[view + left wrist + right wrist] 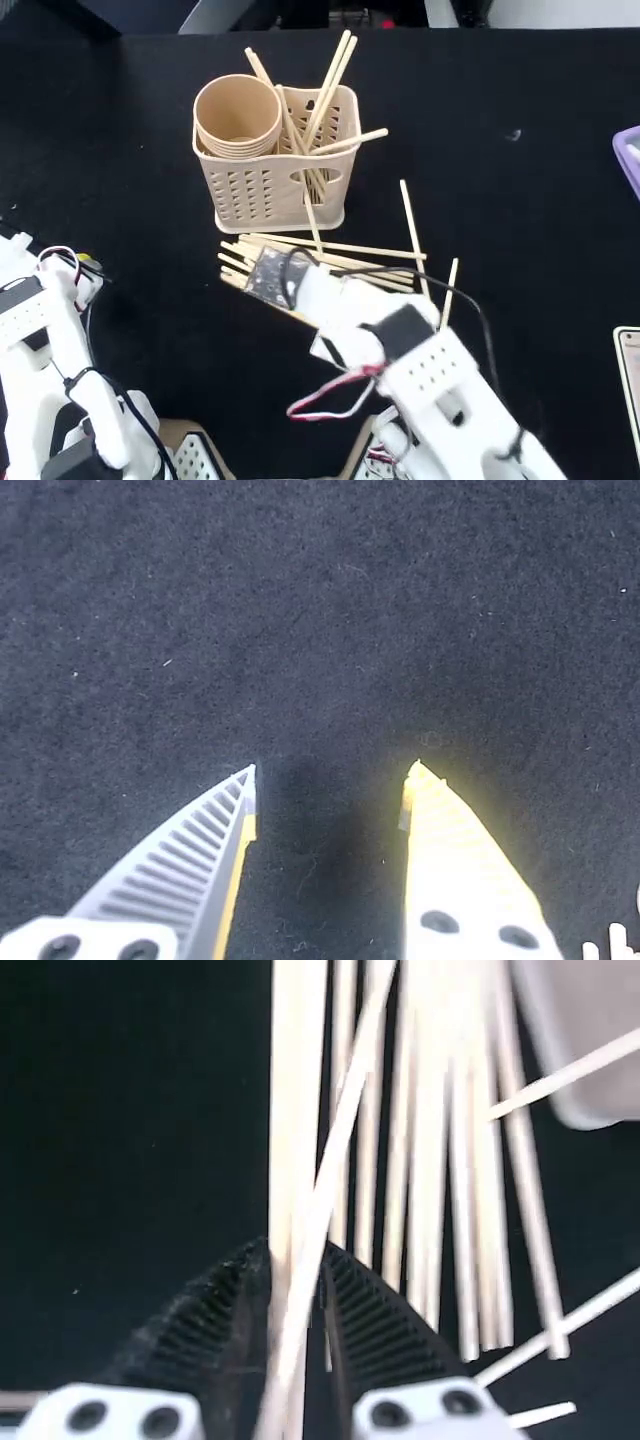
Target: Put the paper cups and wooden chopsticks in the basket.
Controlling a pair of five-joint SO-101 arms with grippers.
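Near left, the left pincer [330,780] hangs apart over bare surface [300,600]. The right pincer [297,1255] is clamped on chopsticks [290,1110] from the loose pile [350,262], which is still to be moved. Farther off, the basket [262,190] already holds the cups [238,115] and several chopsticks.

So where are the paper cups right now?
In the high view the paper cups sit stacked inside the basket, in its left half, with chopsticks standing in the half beside them.
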